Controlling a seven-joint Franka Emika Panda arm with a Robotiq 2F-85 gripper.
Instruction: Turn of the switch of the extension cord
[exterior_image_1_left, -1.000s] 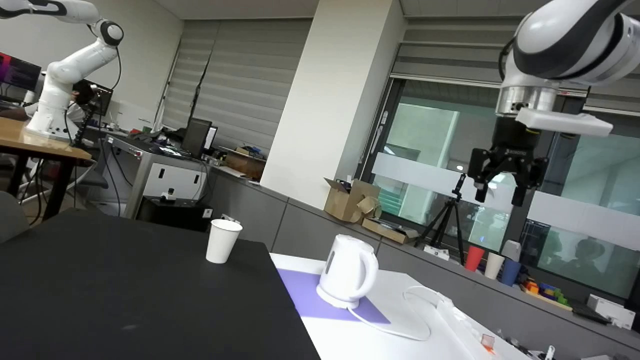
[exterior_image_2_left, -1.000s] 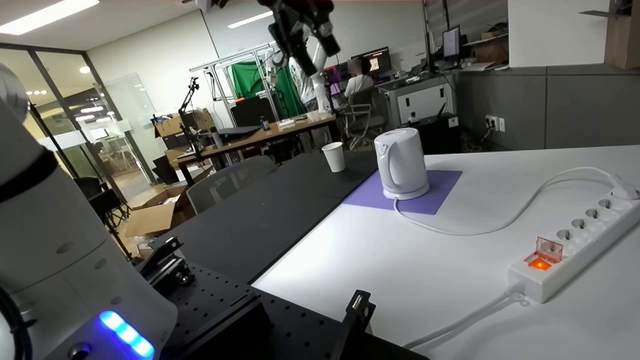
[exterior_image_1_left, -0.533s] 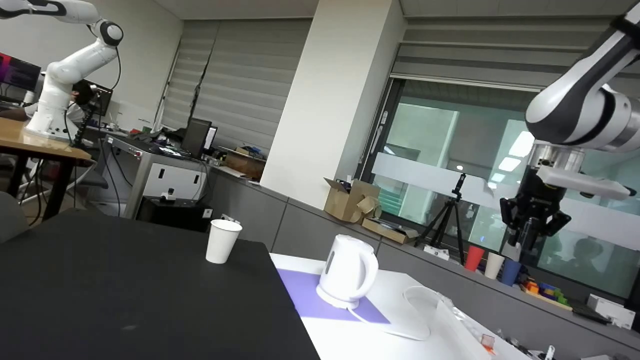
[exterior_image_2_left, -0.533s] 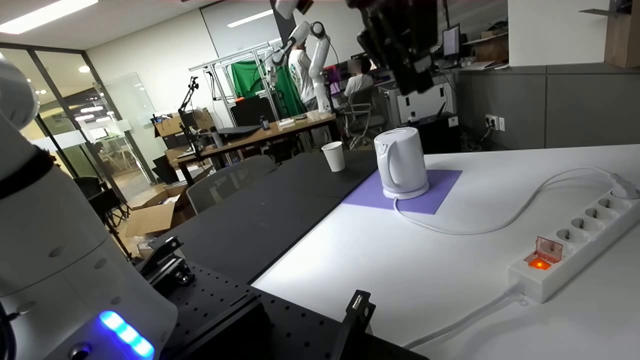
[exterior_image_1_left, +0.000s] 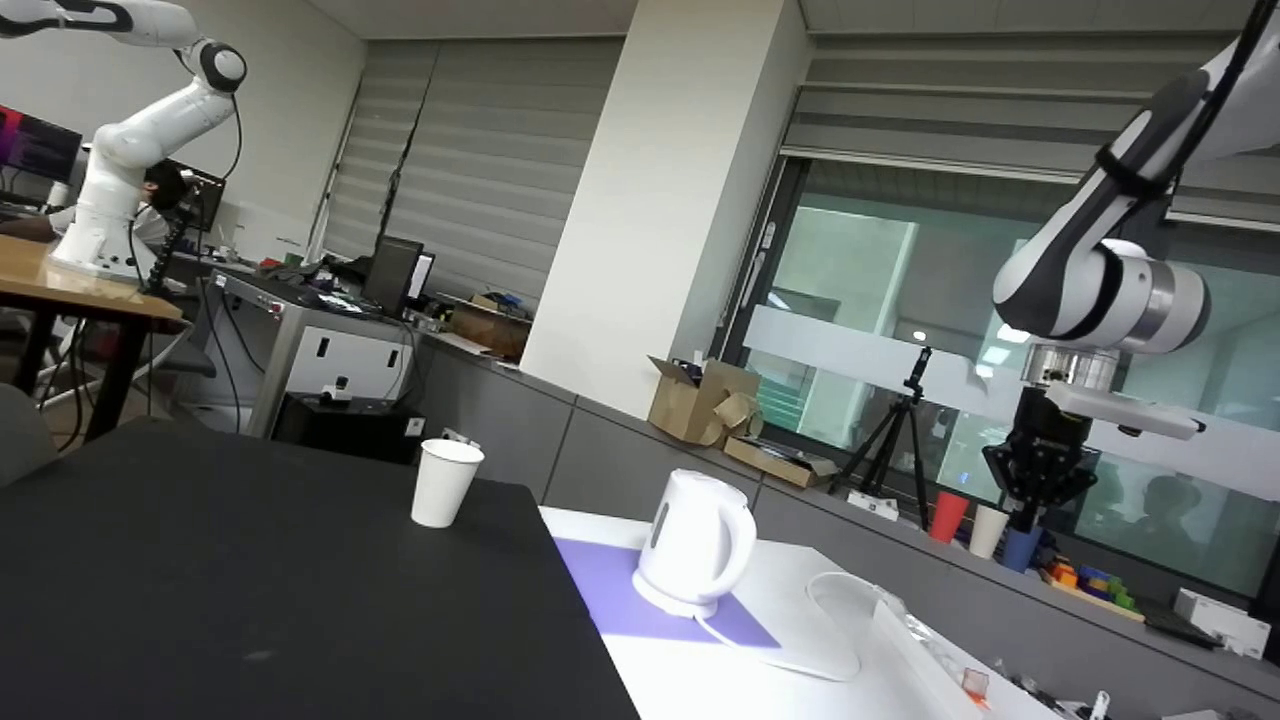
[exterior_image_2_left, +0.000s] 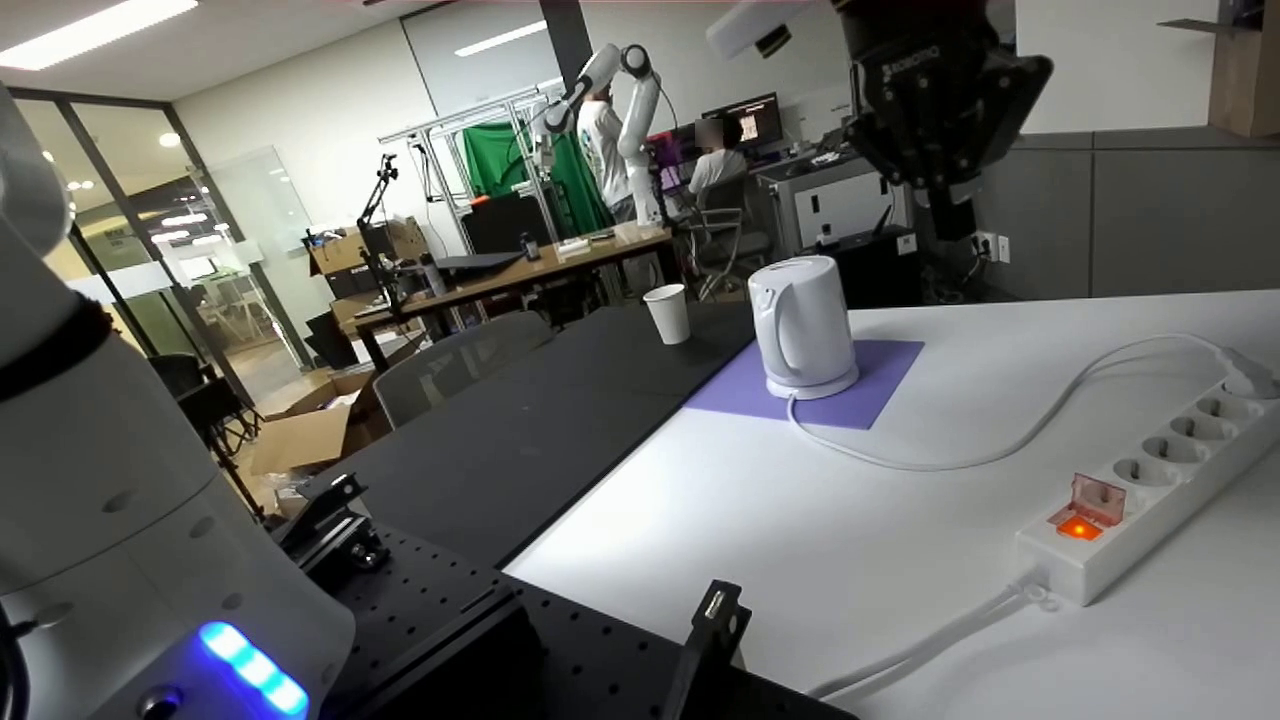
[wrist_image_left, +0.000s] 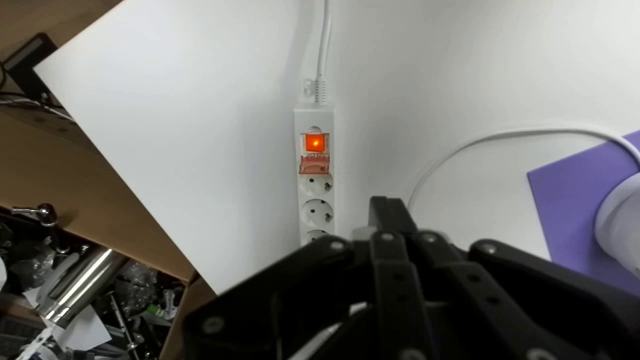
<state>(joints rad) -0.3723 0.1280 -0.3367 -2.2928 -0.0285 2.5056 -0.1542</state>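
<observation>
Extension cord (wrist_image_left: 316, 194) with bright orange switch (wrist_image_left: 315, 143)

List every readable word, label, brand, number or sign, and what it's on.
"ROBOTIQ": on the black two-finger linkage gripper, in an exterior view.
Too small or blurred to read: the dark rectangular monitor screen; the small white sticker on the black box-shaped unit.
Nothing legible: the long white plastic extension cord, its orange-lit switch, the white plastic kettle.

The extension cord (exterior_image_2_left: 1160, 490) lies on the table (exterior_image_2_left: 700, 520), kettle (exterior_image_2_left: 812, 330) on a mat (exterior_image_2_left: 885, 375).
</observation>
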